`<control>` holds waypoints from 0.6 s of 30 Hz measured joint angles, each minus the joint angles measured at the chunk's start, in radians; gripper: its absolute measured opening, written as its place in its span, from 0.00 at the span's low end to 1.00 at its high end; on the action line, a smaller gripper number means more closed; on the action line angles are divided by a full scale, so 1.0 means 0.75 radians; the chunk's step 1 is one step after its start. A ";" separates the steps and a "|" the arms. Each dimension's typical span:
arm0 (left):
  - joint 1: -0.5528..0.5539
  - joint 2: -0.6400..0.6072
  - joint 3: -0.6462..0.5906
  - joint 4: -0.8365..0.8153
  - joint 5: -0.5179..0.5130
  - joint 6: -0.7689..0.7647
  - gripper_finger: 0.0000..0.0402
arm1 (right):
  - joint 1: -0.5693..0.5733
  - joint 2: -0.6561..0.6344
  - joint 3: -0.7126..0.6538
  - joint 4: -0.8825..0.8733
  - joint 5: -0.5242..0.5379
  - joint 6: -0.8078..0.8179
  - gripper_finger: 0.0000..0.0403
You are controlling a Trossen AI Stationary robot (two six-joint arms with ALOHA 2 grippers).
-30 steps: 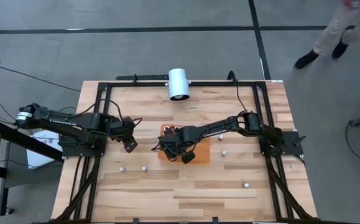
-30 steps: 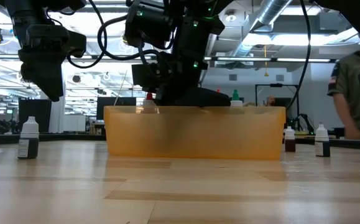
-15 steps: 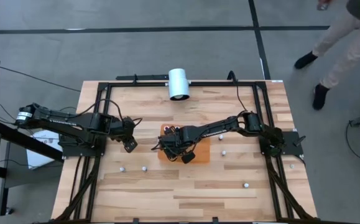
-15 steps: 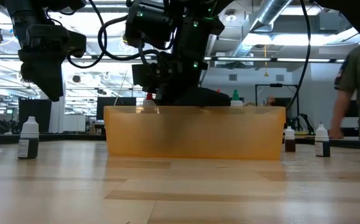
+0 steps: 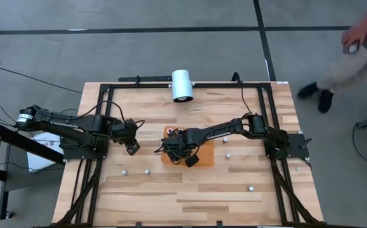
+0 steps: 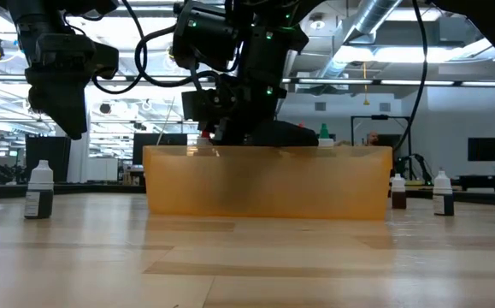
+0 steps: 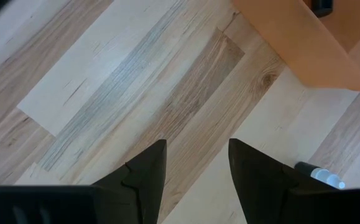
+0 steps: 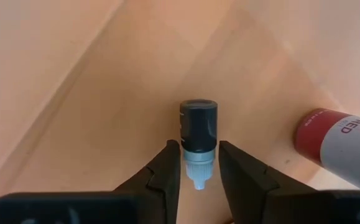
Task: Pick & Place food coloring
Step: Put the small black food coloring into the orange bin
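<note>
Dark-bodied and pale at its tip, a small food coloring bottle [image 8: 198, 144] sits between my right gripper's [image 8: 198, 169] fingers inside the orange tray [image 6: 264, 181], the fingers parted just beside its sides rather than pressing it, with a red-labelled bottle [image 8: 341, 142] standing near. My left gripper [image 7: 195, 165] hangs with fingers apart over bare wood at the table's [image 5: 189, 196] left side, well apart from the tray, and more loose bottles [image 5: 146, 171] stand scattered on the boards.

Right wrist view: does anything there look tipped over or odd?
No. Inside the orange bin, a dark bottle stands between the right hand fingers, clear tip pointing back at the camera. A red-labelled bottle stands upright nearby.
</note>
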 joint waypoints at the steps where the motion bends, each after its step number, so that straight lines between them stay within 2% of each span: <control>1: 0.000 0.000 0.000 0.000 0.000 0.000 0.41 | 0.000 0.000 0.000 0.000 0.000 0.000 0.25; 18: 0.000 0.000 0.000 0.000 0.000 -0.001 0.41 | 0.002 0.007 0.002 -0.044 0.001 0.020 0.17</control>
